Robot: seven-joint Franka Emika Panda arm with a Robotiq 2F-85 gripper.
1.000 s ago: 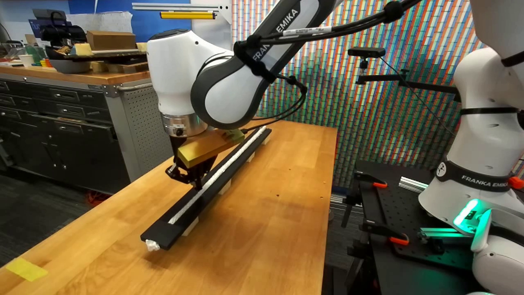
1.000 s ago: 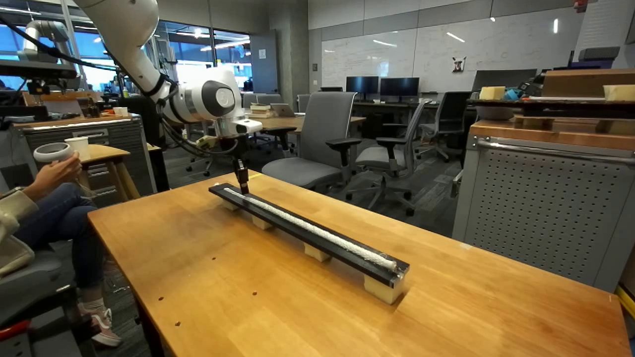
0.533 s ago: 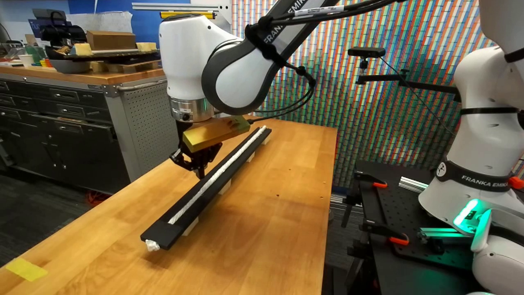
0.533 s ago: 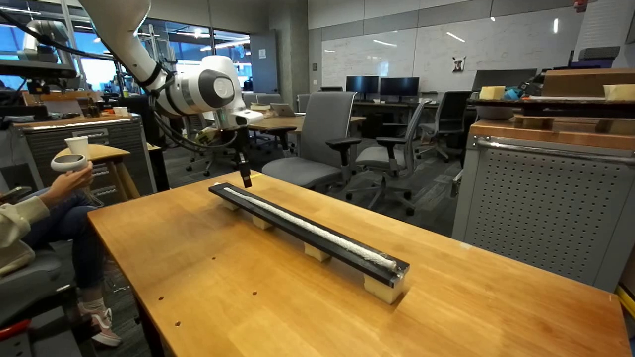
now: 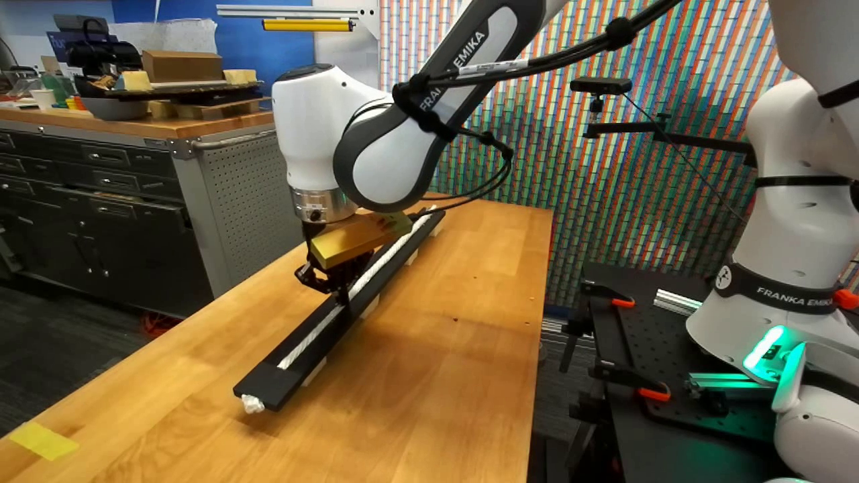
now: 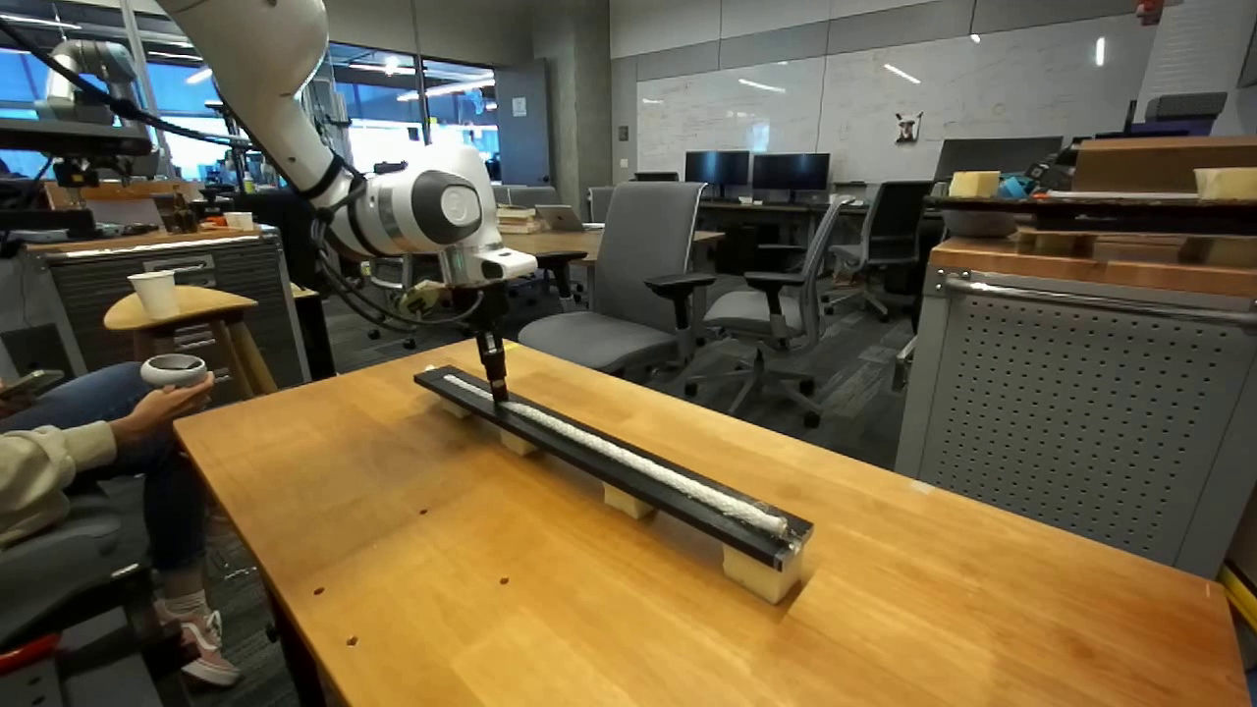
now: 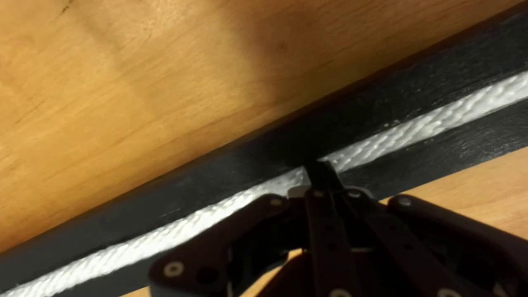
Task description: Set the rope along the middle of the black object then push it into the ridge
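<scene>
Lowered since a moment ago, the tool (image 7: 319, 168), jaws pressed together, touches the rope (image 6: 638, 460) along the black bar (image 7: 231, 175).

i point my gripper (image 6: 500, 395) down, my jaws closed against each other; above them my wrist (image 5: 309, 131) stands nearly upright, and my forearm (image 5: 488, 50) slants upward from there.

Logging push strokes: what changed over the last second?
The end effector rose, then came down onto the rope, farther from the white wad; nothing gripped or released. The black bar seems nudged very slightly. In an exterior view, the seated person lowered a pale round object. Same: end effector shut, rope lying along the bar.
</scene>
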